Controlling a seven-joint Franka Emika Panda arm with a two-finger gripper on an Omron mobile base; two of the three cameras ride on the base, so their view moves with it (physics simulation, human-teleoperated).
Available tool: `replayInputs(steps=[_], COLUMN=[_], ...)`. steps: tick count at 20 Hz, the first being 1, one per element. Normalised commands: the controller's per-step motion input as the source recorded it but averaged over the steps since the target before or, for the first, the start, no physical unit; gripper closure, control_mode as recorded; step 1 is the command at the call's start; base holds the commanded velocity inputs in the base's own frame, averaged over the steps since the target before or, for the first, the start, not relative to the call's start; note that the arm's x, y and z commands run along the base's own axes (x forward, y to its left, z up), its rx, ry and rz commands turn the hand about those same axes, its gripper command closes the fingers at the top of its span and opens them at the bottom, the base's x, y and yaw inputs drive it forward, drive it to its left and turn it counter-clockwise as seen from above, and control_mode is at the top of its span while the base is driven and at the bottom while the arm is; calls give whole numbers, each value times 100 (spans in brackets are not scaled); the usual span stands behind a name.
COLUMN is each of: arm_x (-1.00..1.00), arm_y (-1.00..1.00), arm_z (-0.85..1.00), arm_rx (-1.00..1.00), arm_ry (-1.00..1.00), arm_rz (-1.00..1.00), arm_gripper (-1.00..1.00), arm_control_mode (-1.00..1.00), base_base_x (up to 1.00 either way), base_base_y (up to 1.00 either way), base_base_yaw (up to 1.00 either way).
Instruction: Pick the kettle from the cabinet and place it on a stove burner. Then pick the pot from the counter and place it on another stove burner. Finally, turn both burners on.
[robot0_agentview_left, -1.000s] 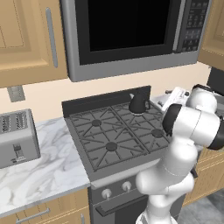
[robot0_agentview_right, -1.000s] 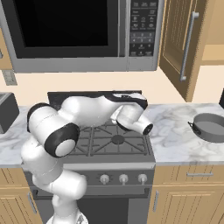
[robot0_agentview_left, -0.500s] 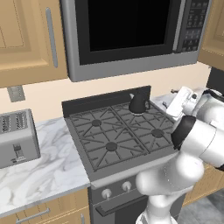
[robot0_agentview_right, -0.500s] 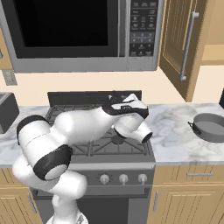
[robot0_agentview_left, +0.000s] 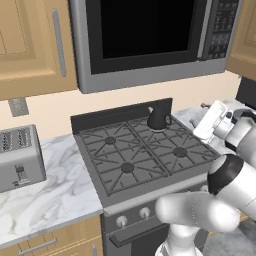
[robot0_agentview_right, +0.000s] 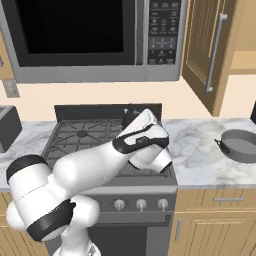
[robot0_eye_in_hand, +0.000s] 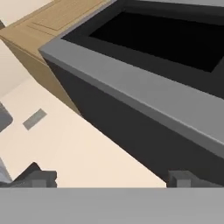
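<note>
The arm has swung right, end effector wide and empty; one kettle, one pot.

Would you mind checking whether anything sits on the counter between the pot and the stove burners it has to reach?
Nothing visible does. The pot rests on the counter right of the stove, with bare marble between them. The kettle occupies the back right burner; the others are free.

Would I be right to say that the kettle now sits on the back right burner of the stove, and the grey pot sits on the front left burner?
Not quite: the kettle is on the back right burner, but the pot is on the counter right of the stove, as the right base view shows. The front left burner is bare.
</note>
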Motion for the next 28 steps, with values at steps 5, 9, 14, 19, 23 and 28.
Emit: replayInputs(steps=[5,9,14,19,23,28], arm_x=[-48,-48,-49,-48,-46,-46], arm_y=[25,24,25,23,25,22], arm_z=[16,23,26,26,29,32], arm_rx=[-10,-10,-13,-15,-18,-20], arm_ry=[-18,-23,-24,-27,-28,-28], arm_rz=[0,0,0,0,0,0], arm_gripper=[-100,-100,-100,-100,-100,-100], arm_control_mode=[-100,-100,-100,-100,-100,-100], base_base_x=[0,0,0,0,0,0], base_base_y=[0,0,0,0,0,0], base_base_yaw=[0,0,0,0,0,0])
